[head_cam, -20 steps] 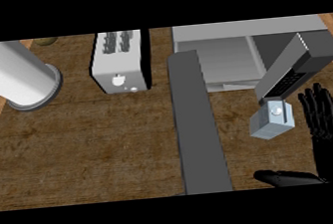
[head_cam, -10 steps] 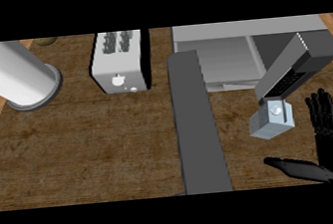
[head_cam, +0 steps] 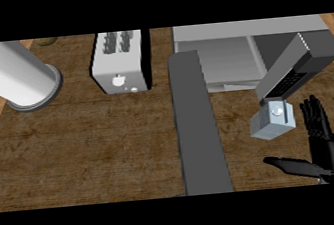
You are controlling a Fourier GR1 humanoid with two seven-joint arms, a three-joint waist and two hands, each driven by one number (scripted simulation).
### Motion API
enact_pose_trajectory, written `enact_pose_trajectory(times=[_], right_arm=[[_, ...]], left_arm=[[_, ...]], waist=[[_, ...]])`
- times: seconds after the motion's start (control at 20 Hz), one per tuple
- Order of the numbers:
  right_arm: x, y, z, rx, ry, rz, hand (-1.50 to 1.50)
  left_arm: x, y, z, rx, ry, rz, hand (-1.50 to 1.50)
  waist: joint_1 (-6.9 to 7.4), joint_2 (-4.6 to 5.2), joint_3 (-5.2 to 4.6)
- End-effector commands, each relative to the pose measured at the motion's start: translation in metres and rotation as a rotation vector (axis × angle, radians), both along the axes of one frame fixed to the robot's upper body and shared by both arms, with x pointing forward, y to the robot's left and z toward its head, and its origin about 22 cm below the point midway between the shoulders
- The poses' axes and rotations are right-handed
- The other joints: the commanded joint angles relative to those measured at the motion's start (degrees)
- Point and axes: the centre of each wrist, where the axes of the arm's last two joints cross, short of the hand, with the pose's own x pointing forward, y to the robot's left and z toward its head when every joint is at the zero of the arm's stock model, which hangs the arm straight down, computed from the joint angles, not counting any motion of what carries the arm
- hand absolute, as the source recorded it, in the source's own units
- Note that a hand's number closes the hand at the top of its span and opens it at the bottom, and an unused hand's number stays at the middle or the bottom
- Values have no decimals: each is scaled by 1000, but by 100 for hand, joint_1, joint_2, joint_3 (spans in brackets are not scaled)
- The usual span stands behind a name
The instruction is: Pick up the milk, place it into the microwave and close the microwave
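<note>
Currently, fingers (head_cam: 318, 121): straight and spread, pointing to the top of the frame and holding nothing; they stand just right of the milk with a sliver of counter between.
Thumb: stretched out to the left, low in the frame, below the carton, so thumb and fingers form an open bracket round its lower right corner.
Right hand (head_cam: 330, 153): lower right of the frame, palm turned toward the carton; I judge it is posed this way to close in on the carton from the side.
Milk (head_cam: 272, 121): a small pale carton, cap up, on the counter at centre right, not yet lifted; its top edge lies right under the keypad panel's lower end, and I cannot tell whether they touch.
Microwave door (head_cam: 298, 65): swung open, seen as the long grey bar up the middle, which leaves the cavity free for loading.
Microwave (head_cam: 224, 59): top right of centre, its pale inside showing.
Long grey bar (head_cam: 199, 131): runs up the middle from the lower edge; no hand shows on it.
Left hand: not in view.
Counter (head_cam: 92, 151): dark wood.
Count: one milk, one microwave with one door, one toaster (head_cam: 120, 63) at upper centre left, one white cylinder (head_cam: 11, 73) at upper left, one hand visible.
</note>
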Motion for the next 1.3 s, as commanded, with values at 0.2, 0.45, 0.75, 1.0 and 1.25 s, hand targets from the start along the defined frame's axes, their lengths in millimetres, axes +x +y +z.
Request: enact_pose_trajectory(times=[0.2, 0.45, 0.75, 1.0, 1.25], right_arm=[[4, -18, -47, -20, 19, 9, -150], [29, -7, -40, -46, 12, -24, -150], [33, -25, -51, -55, 5, -19, -150], [45, -18, -70, -42, -8, 33, 150], [53, 8, -69, -165, -120, 65, 150]], left_arm=[[-21, 15, -10, -12, -15, 6, -150], [-12, 4, -10, -4, -13, -16, -150], [-26, 2, 2, -1, 6, -16, -150], [-6, 1, -13, -18, 4, -15, -150], [-10, 5, -8, -8, -15, -11, -150]], waist=[[40, 2, 1], [14, 0, -1], [23, -3, -1], [70, 25, 7], [52, 16, 5]])
